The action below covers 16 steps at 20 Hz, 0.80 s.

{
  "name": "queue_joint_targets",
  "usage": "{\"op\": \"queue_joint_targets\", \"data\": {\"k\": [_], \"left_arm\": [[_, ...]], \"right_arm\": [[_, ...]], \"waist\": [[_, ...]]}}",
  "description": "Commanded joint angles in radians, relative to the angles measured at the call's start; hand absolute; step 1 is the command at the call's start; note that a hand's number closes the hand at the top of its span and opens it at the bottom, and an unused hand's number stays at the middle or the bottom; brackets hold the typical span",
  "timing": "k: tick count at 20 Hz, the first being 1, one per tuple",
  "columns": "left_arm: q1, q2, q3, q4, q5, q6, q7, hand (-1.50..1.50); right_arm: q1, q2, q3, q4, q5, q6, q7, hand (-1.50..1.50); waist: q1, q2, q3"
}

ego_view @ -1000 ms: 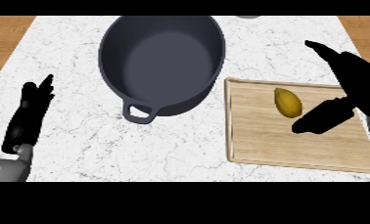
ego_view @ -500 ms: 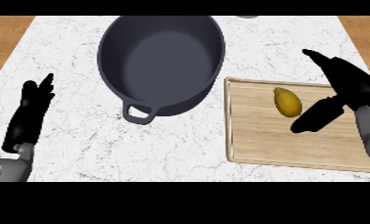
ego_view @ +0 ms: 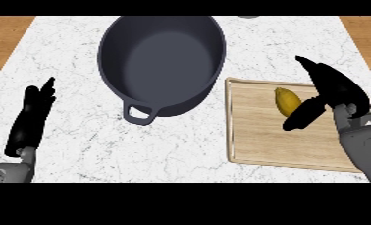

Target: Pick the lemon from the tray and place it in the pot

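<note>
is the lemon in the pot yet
No, the lemon lies on the tray, right of the pot, beside the open right hand.

I read no text, label, brand, number or sign anywhere in my head view. The pot point(ego_view: 163, 62), the tray point(ego_view: 253, 135), the lemon point(ego_view: 287, 101) and the counter point(ego_view: 72, 47) all show plain surfaces with no lettering or marks.
</note>
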Motion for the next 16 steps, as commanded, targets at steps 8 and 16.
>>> {"op": "queue_joint_targets", "data": {"k": [8, 16], "left_arm": [[-0.031, -0.03, 0.055, 0.025, -0.039, -0.048, 0.015, 0.0], [0.025, -0.05, 0.101, 0.027, -0.046, -0.104, -0.048, 0.0]], "right_arm": [[0.004, 0.074, -0.066, 0.123, 0.121, 0.066, -0.01, -1.5], [0.048, 0.121, -0.108, 0.141, 0.159, 0.118, -0.056, -1.5]], "waist": [[-0.004, 0.0, 0.0], [-0.004, -0.001, 0.0]]}}
